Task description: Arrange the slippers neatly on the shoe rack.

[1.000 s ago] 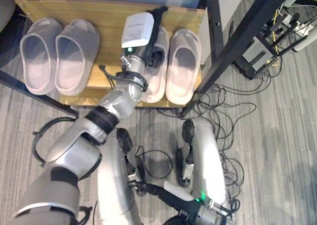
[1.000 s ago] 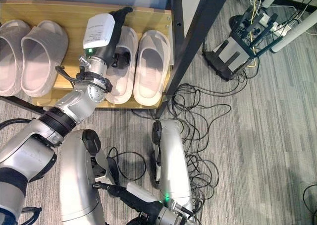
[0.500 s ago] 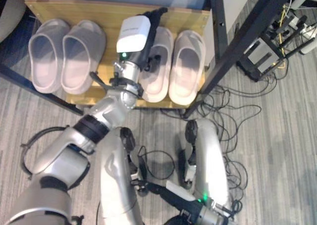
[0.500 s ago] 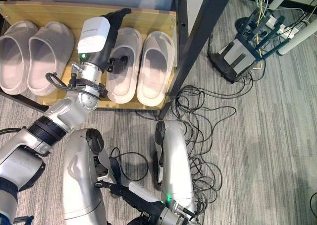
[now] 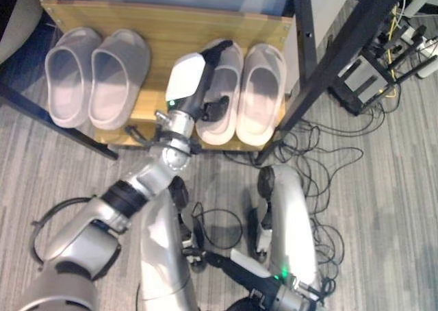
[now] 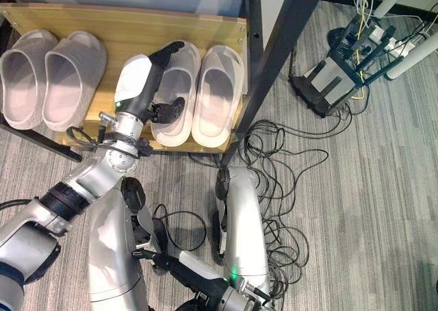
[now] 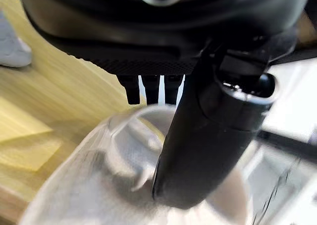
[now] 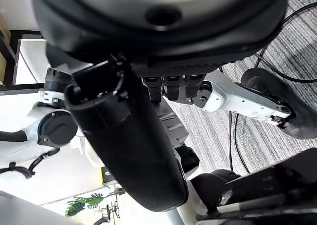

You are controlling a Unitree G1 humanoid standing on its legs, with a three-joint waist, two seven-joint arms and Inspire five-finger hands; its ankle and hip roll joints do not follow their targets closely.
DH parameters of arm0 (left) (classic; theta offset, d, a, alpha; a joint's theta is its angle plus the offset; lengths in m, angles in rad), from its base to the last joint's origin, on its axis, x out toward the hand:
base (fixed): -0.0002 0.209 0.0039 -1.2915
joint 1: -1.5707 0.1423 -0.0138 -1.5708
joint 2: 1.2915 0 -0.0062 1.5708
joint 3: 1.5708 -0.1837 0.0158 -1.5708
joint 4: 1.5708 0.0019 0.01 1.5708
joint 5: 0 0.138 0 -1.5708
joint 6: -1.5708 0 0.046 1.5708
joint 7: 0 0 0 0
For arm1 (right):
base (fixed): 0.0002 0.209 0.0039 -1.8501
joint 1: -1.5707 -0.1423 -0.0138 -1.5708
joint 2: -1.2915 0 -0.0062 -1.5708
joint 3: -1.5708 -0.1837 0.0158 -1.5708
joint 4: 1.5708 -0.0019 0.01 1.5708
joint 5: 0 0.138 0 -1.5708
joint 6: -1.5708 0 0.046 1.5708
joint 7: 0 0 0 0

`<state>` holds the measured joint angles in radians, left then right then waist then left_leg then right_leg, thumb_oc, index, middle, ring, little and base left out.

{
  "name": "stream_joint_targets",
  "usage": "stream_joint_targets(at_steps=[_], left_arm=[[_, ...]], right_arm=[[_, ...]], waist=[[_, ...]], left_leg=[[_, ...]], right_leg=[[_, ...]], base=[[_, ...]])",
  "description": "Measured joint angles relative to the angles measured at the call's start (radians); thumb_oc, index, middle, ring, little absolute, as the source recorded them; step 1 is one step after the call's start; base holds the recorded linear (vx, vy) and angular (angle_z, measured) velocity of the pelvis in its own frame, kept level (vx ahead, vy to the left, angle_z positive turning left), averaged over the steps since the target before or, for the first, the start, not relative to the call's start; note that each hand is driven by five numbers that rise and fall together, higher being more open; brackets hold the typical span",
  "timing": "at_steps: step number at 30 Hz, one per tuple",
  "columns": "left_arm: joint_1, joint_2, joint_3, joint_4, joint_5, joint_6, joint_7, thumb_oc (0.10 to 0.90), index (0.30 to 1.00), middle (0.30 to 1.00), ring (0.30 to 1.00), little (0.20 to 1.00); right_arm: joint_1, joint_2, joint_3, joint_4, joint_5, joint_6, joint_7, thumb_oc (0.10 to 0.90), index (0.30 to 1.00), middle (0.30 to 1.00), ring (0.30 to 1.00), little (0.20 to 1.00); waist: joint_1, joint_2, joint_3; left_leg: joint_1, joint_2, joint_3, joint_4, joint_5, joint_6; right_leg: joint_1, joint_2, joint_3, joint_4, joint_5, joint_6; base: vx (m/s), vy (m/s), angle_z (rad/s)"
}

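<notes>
Now, slippers: two pale grey pairs on the wooden rack [image 5: 164, 23], toes to the back; left pair [image 5: 96, 75] well apart from right pair [image 5: 250, 95].
Look: soft, moulded, open-backed, each pair side by side.
Left hand [image 6: 164, 85]: over the right pair's left slipper [image 6: 179, 78], fingers straight, thumb inside the opening, likely to nudge it.
Right hand [image 8: 129, 150]: idle, fingers relaxed, holding nothing.
</notes>
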<state>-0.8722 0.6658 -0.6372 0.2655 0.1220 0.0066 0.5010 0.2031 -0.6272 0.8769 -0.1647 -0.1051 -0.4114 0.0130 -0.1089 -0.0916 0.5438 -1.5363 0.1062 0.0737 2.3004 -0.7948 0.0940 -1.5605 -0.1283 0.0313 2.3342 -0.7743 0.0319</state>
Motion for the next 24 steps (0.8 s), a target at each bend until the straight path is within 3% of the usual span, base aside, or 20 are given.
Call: stream_joint_targets(at_steps=[2,4,8,10,12,14,15,16,17,18,19,20,21,22,24], left_arm=[[0.054,0.031,0.054,-0.124,0.001,-0.020,0.030,0.800,0.900,0.900,0.900,0.900],[0.106,0.069,0.103,-0.249,0.007,-0.058,0.055,0.800,0.900,0.900,0.900,0.900],[0.210,0.157,0.251,-0.523,0.092,-0.122,0.165,0.800,0.900,0.900,0.900,0.900],[0.230,0.177,0.301,-0.568,0.105,-0.135,0.188,0.800,0.900,0.900,0.900,0.900],[0.353,0.168,0.433,-0.642,0.146,-0.169,0.230,0.800,0.900,0.900,0.900,0.900],[0.420,0.150,0.460,-0.648,0.172,-0.177,0.269,0.800,0.900,0.900,0.900,0.900],[0.504,0.152,0.503,-0.624,0.256,-0.171,0.311,0.800,0.900,0.900,0.900,0.900],[0.551,0.157,0.526,-0.612,0.299,-0.158,0.337,0.800,0.900,0.900,0.900,0.900],[0.679,0.156,0.593,-0.581,0.405,-0.129,0.394,0.800,0.900,0.900,0.900,0.900],[0.724,0.145,0.613,-0.573,0.420,-0.114,0.414,0.800,0.900,0.900,0.900,0.900],[0.765,0.130,0.622,-0.550,0.428,-0.095,0.439,0.800,0.900,0.900,0.900,0.900],[0.841,0.018,0.661,-0.517,0.432,-0.123,0.444,0.800,0.900,0.900,0.900,0.900],[0.887,-0.068,0.659,-0.508,0.394,-0.125,0.470,0.800,0.900,0.900,0.900,0.900],[0.926,-0.109,0.652,-0.505,0.380,-0.126,0.486,0.800,0.900,0.900,0.900,0.900],[0.957,-0.117,0.559,-0.461,0.353,-0.127,0.514,0.800,0.900,0.900,0.900,0.900]], right_arm=[[0.014,0.007,-0.015,-0.001,0.000,-0.003,0.003,0.800,0.900,0.900,0.900,0.900],[0.029,0.017,-0.033,-0.003,-0.001,-0.004,0.009,0.800,0.900,0.900,0.900,0.900],[0.080,0.047,-0.081,0.005,0.010,-0.011,0.009,0.800,0.900,0.900,0.900,0.900],[0.089,0.053,-0.103,0.008,0.010,-0.011,0.001,0.800,0.900,0.900,0.900,0.900],[0.116,0.072,-0.129,0.012,0.009,-0.014,-0.013,0.800,0.900,0.900,0.900,0.900],[0.133,0.075,-0.139,0.018,0.012,-0.012,-0.027,0.800,0.900,0.900,0.900,0.900],[0.142,0.084,-0.150,0.020,0.042,-0.009,-0.033,0.800,0.900,0.900,0.900,0.900],[0.136,0.087,-0.158,0.023,0.061,-0.016,-0.045,0.800,0.900,0.900,0.900,0.900],[0.151,0.112,-0.187,0.027,0.140,-0.021,-0.056,0.800,0.900,0.900,0.900,0.900],[0.154,0.123,-0.198,0.030,0.179,-0.023,-0.068,0.800,0.900,0.900,0.900,0.900],[0.157,0.139,-0.212,0.039,0.228,-0.025,-0.081,0.800,0.900,0.900,0.900,0.900],[0.122,0.158,-0.227,0.051,0.297,-0.022,-0.116,0.800,0.900,0.900,0.900,0.900],[0.089,0.177,-0.270,0.065,0.350,-0.020,-0.120,0.800,0.900,0.900,0.900,0.900],[0.062,0.181,-0.307,0.081,0.377,-0.019,-0.126,0.800,0.900,0.900,0.900,0.900],[-0.024,0.170,-0.378,0.129,0.432,-0.023,-0.174,0.800,0.900,0.900,0.900,0.900]], waist=[[0.001,0.003,0.001],[0.005,0.005,0.001],[0.038,0.009,0.002],[0.056,0.013,0.002],[0.079,0.023,0.001],[0.107,0.031,0.003],[0.113,0.040,0.001],[0.128,0.048,0.002],[0.152,0.053,-0.006],[0.164,0.055,-0.005],[0.171,0.053,-0.006],[0.204,0.054,-0.017],[0.225,0.046,-0.023],[0.244,0.045,-0.024],[0.292,0.040,-0.028]], left_leg=[[-0.006,-0.003,-0.001,0.000,0.000,-0.001],[-0.014,-0.006,-0.004,0.003,0.000,-0.003],[-0.016,-0.021,-0.009,0.008,-0.007,-0.014],[-0.016,-0.025,-0.012,0.009,-0.007,-0.013],[-0.014,-0.026,-0.021,0.003,-0.012,-0.023],[-0.009,-0.032,-0.030,-0.019,-0.009,-0.021],[-0.008,-0.041,-0.045,-0.055,0.007,-0.039],[-0.006,-0.043,-0.058,-0.084,0.017,-0.031],[-0.004,-0.057,-0.087,-0.178,0.059,-0.060],[0.002,-0.067,-0.094,-0.225,0.084,-0.053],[0.010,-0.081,-0.103,-0.287,0.109,-0.075],[0.033,-0.111,-0.122,-0.380,0.149,-0.092],[0.053,-0.127,-0.130,-0.442,0.175,-0.081],[0.059,-0.137,-0.132,-0.476,0.187,-0.083],[0.068,-0.149,-0.135,-0.515,0.213,-0.071]], right_leg=[[-0.003,-0.005,0.000,0.000,-0.005,0.006],[-0.002,-0.010,-0.008,0.001,-0.033,-0.052],[0.004,-0.019,-0.012,0.010,-0.052,-0.043],[0.011,-0.021,-0.015,0.011,-0.061,-0.043],[0.021,-0.024,-0.026,-0.001,-0.069,-0.062],[0.035,-0.026,-0.038,-0.025,-0.069,-0.067],[0.048,-0.033,-0.057,-0.068,-0.066,-0.072],[0.063,-0.037,-0.073,-0.102,-0.057,-0.088],[0.086,-0.046,-0.111,-0.206,-0.022,-0.082],[0.097,-0.051,-0.127,-0.254,-0.003,-0.108],[0.110,-0.058,-0.141,-0.315,0.017,-0.079],[0.154,-0.069,-0.163,-0.399,0.039,-0.068],[0.183,-0.079,-0.173,-0.455,0.044,-0.086],[0.195,-0.090,-0.180,-0.481,0.045,-0.089],[0.224,-0.113,-0.191,-0.504,0.038,-0.115]], base=[[0.00,0.007,0.02],[0.00,0.000,0.06],[-0.01,-0.004,0.07],[-0.02,0.016,0.07],[-0.04,0.017,0.00],[-0.14,0.012,0.07],[-0.17,-0.013,0.09],[-0.25,-0.032,0.08],[-0.22,-0.073,0.07],[-0.21,-0.074,0.22],[-0.18,-0.088,0.46],[-0.07,-0.034,0.68],[-0.07,-0.044,0.74],[-0.05,-0.064,0.79],[-0.05,-0.051,0.65]])
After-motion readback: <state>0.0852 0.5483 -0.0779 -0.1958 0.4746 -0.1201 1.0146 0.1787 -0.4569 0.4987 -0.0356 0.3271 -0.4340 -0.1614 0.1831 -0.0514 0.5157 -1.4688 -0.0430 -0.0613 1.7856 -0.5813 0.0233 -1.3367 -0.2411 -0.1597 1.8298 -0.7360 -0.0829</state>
